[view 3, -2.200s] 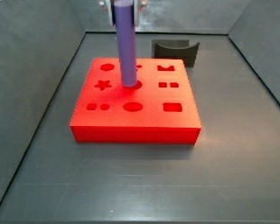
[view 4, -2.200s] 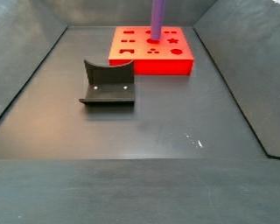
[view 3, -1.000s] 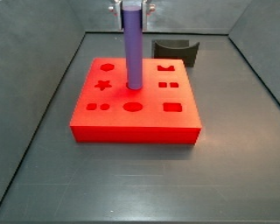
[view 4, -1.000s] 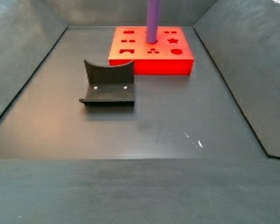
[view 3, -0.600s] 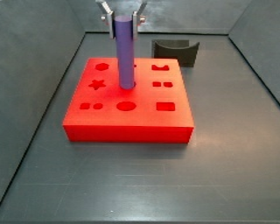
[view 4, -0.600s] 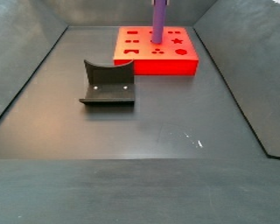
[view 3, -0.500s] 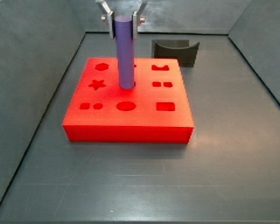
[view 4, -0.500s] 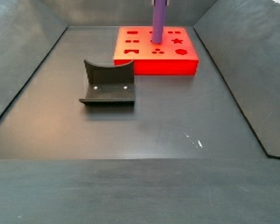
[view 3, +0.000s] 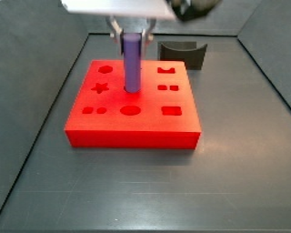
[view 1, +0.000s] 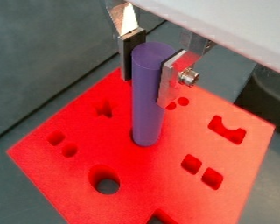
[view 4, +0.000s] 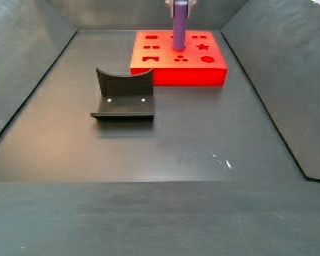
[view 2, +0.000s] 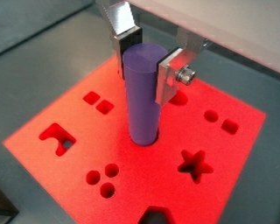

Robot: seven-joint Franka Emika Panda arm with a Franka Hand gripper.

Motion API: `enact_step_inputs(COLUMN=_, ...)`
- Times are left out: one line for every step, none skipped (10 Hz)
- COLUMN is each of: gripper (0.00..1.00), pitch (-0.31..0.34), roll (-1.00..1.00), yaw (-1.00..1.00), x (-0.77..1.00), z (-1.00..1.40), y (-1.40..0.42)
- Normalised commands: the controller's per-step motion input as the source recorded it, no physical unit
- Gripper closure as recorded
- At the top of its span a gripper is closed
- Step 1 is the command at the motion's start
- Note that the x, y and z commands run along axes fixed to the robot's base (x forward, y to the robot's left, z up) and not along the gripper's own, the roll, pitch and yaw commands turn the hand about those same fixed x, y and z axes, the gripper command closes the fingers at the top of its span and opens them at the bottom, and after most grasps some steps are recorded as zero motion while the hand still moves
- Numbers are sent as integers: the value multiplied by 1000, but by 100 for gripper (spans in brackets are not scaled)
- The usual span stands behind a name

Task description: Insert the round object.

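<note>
Red block, pincer above, gripping upright peg

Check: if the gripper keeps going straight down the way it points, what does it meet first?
Probably the red block. The gripper points down at it, shut on the purple peg, whose lower end stands in the block's middle hole. How much farther the peg could sink into that hole cannot be told.
</note>
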Motion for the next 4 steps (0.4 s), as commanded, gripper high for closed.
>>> enact_step_inputs(gripper=100, pitch=106, roll=209, yaw=-106, x=234, z=-791, y=-63)
enact_step_inputs(gripper=100, pitch=0, roll=140, yaw=-120, x=91, z=-1000, y=-17)
enact_step_inputs(gripper=100, pitch=-27, roll=94, yaw=-80, x=0, z=-583, y=0)
enact_step_inputs(gripper=100, pitch=0, roll=0, yaw=0, x=0, z=0, y=0)
